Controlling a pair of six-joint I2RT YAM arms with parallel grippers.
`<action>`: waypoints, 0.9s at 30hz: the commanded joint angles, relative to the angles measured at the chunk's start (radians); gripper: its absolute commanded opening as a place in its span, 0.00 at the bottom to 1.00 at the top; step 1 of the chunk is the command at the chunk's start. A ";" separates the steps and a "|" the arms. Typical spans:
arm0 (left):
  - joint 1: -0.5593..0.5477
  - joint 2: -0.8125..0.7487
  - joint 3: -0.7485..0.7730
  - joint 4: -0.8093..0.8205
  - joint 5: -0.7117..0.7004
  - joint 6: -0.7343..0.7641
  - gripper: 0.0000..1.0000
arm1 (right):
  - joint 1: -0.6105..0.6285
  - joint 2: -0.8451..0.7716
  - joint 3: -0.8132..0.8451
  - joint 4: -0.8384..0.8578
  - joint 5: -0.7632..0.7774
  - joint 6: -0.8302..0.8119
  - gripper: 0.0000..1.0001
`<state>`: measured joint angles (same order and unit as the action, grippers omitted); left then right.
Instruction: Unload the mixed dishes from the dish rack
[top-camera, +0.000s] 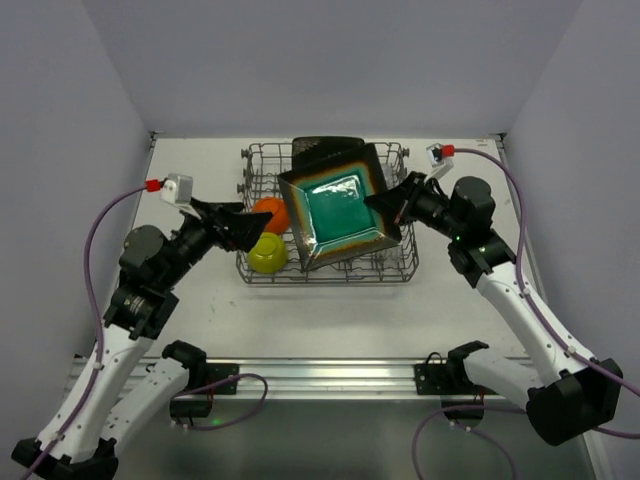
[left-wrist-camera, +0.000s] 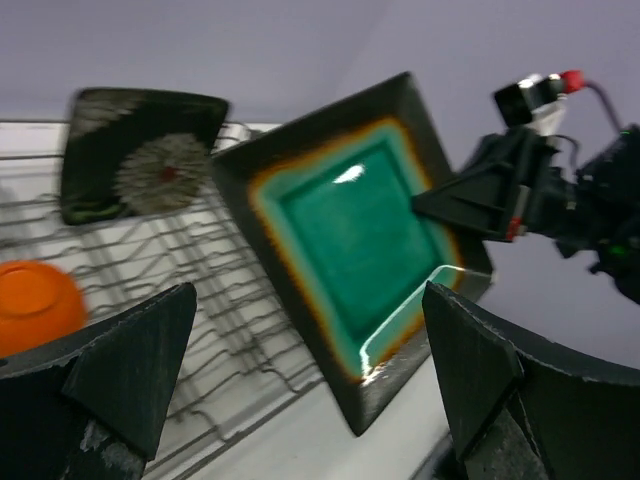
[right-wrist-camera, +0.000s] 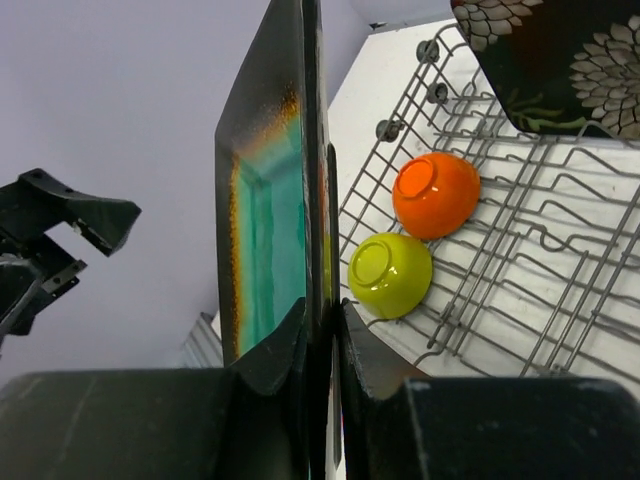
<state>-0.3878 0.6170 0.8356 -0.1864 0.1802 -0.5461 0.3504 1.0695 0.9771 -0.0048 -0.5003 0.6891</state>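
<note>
My right gripper (top-camera: 388, 205) is shut on the right edge of the teal-centred square black plate (top-camera: 340, 215) and holds it tilted above the dish rack (top-camera: 330, 281). In the right wrist view the fingers (right-wrist-camera: 320, 310) pinch the plate (right-wrist-camera: 270, 220) edge-on. Inside the rack lie an orange bowl (top-camera: 272, 213) and a yellow-green bowl (top-camera: 267, 253), both upside down. A flowered black plate (top-camera: 325, 146) stands at the rack's back. My left gripper (top-camera: 240, 228) is open at the rack's left side, close to the bowls, holding nothing. Its wrist view faces the teal plate (left-wrist-camera: 350, 230).
The rack sits mid-table on the white tabletop (top-camera: 200, 180). Grey walls close in the back and both sides. A metal rail (top-camera: 320, 375) runs along the near edge between the arm bases.
</note>
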 joint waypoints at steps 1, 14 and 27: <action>-0.005 0.111 -0.047 0.348 0.404 -0.233 1.00 | -0.011 -0.135 -0.075 0.406 0.055 0.205 0.00; -0.020 0.389 -0.081 0.586 0.559 -0.405 0.97 | -0.065 -0.181 -0.152 0.506 -0.075 0.236 0.00; -0.031 0.446 -0.096 0.746 0.622 -0.402 0.46 | -0.073 -0.120 -0.146 0.617 -0.228 0.274 0.00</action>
<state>-0.4137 1.0660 0.7525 0.4717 0.7631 -0.9394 0.2855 0.9718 0.7925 0.3885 -0.7139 0.8932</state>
